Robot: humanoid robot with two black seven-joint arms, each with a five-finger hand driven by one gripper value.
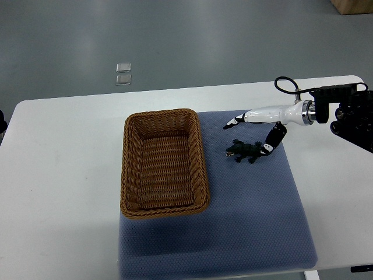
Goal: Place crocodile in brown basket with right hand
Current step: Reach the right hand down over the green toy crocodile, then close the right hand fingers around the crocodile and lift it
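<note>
A small dark green toy crocodile (243, 151) lies on the blue mat (256, 216), just right of the brown wicker basket (132, 175), which holds nothing. My right hand (250, 131) reaches in from the right edge and hovers over the crocodile. Its white fingers (236, 122) stretch out to the left past the toy's far side, and the dark thumb (273, 140) hangs down at the crocodile's tail end. The hand is open, with nothing gripped. The left arm is out of view.
The white table (58, 175) carries the blue mat under the whole basket. A black cable (285, 84) loops above my right wrist. Two small clear squares (123, 74) lie on the grey floor beyond the table.
</note>
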